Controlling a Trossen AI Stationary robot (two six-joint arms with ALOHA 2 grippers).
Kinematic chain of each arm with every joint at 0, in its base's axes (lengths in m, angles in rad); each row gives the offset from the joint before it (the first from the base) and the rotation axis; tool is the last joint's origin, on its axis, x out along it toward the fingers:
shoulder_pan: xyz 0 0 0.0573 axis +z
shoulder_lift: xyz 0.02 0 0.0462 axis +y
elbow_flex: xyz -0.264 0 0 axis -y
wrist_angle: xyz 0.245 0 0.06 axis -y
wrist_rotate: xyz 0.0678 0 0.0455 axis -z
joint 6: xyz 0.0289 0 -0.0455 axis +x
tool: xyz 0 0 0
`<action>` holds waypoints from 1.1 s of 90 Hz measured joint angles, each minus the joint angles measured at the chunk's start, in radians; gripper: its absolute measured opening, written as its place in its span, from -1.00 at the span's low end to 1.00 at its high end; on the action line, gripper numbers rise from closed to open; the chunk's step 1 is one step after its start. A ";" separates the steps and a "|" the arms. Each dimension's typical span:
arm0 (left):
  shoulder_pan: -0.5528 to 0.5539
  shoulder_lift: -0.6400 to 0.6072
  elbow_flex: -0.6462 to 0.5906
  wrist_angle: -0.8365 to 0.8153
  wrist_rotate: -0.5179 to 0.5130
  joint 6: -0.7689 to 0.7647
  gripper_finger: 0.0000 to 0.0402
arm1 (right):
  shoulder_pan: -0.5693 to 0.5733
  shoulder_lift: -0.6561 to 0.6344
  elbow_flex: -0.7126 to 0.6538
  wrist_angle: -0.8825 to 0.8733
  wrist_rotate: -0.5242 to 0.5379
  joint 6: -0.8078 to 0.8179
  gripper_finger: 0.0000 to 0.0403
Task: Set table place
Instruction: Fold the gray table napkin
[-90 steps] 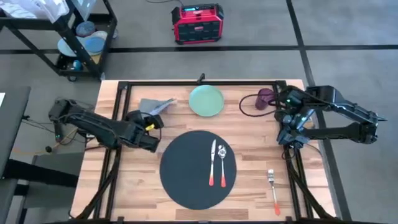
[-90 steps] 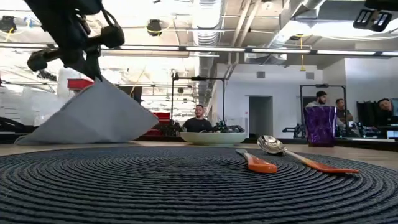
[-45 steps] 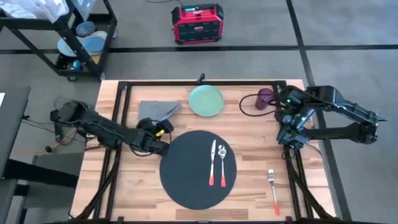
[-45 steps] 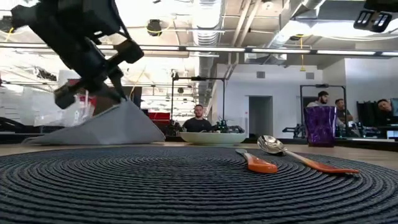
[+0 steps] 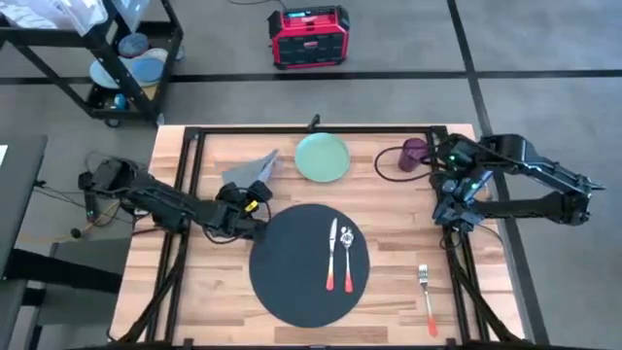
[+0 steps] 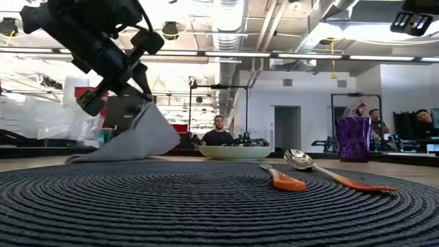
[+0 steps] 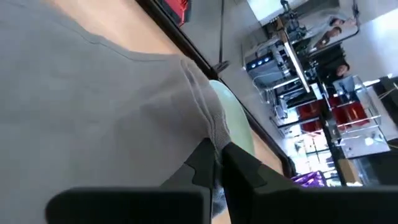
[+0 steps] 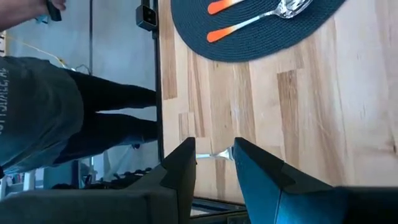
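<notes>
A grey napkin [image 5: 250,170] lies on the table [image 5: 398,228] at the far left, one end raised, with my left gripper [image 5: 255,199] shut on it beside the place, a round dark placemat [image 5: 309,262]. In the low view the napkin [image 6: 130,140] slopes down from that gripper [image 6: 140,96] to the wood. A knife [image 5: 331,255] and a spoon [image 5: 348,253] lie on the placemat. My right gripper [image 5: 453,219] stands open above the table's right side, holding nothing. My left gripper pinches a hemmed edge of the napkin [image 7: 210,134] between its two fingers, at the end nearest the placemat. The fingers come slanting down from the table's left. That end is raised; the rest of the cloth [image 6: 103,154] slopes down and rests on the table.
A pale green plate [image 5: 322,157] and a purple cup [image 5: 415,154] stand at the far edge. A fork [image 5: 427,297] lies right of the placemat. A wire cart [image 5: 107,49] and a red box [image 5: 309,35] stand beyond the table; a person [image 8: 37,112] stands beside it.
My left gripper has gone toward the table's right edge, up to the placemat's rim, dipping and then rising a little, shut on the napkin throughout. The napkin's held end has followed it, and the cloth has bunched narrower, its far part staying on the table.
</notes>
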 joint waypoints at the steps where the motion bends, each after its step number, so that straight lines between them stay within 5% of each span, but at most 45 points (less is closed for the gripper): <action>1: -0.002 0.000 0.000 0.001 0.000 0.000 -1.00 | 0.000 0.000 0.000 0.000 0.000 0.000 -0.51; 23: -0.030 0.040 0.000 0.080 0.035 -0.003 -1.00 | 0.000 0.002 0.000 0.016 0.000 -0.007 -0.51; 45: -0.059 0.289 0.108 0.361 0.051 -0.003 -1.00 | 0.000 0.002 0.000 0.053 0.004 -0.001 -0.51; 71: -0.110 0.357 0.275 0.273 -0.114 0.013 -1.00 | 0.000 0.002 0.000 0.046 0.005 -0.005 -0.51; 99: -0.171 0.360 0.251 0.280 0.053 -0.007 -1.00 | 0.000 0.004 0.000 0.062 0.005 -0.034 -0.51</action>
